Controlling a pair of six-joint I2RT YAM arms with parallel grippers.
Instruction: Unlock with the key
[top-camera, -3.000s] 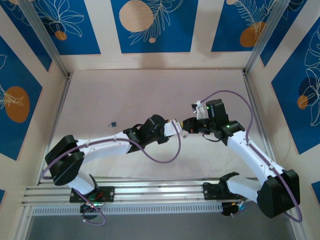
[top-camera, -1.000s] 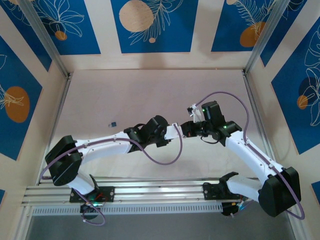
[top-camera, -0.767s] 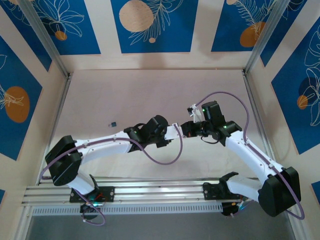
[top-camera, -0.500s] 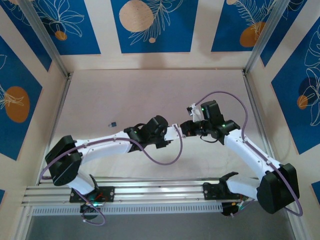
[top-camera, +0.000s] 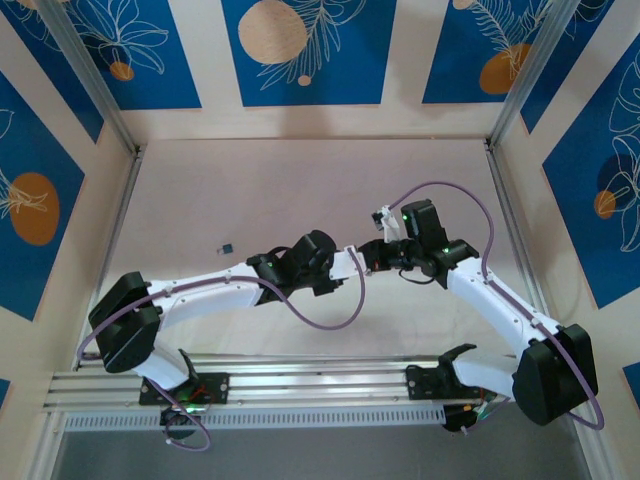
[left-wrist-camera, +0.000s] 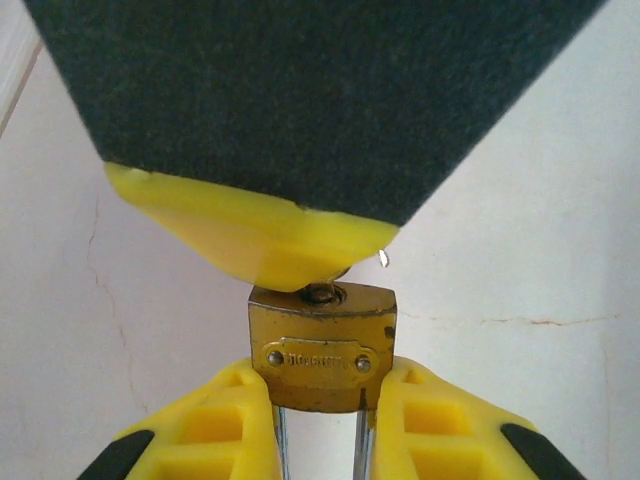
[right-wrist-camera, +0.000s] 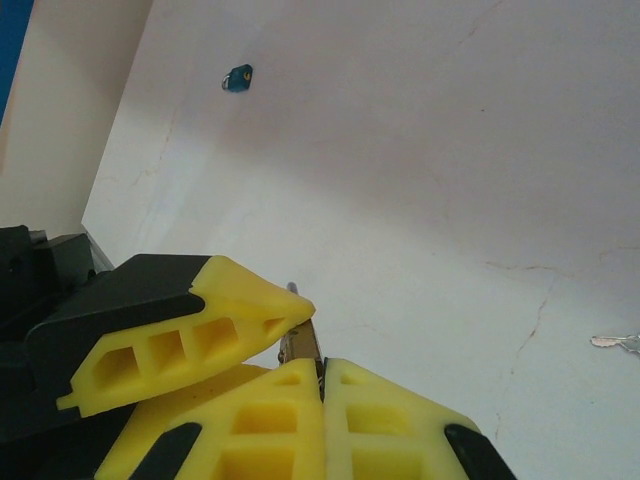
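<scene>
Mid-table, the left gripper (left-wrist-camera: 320, 395) is clamped on a brass padlock (left-wrist-camera: 322, 350), its keyhole end turned toward the right gripper (right-wrist-camera: 320, 375). That gripper's yellow fingers are pressed together on a thin key (right-wrist-camera: 301, 340), and their tips touch the lock's keyhole end. The meeting point sits well off the side rails (top-camera: 503, 195) and the back wall (top-camera: 300, 120), with bare table (top-camera: 300, 180) open all round. A small blue object (top-camera: 228, 246) lies well apart to the left.
</scene>
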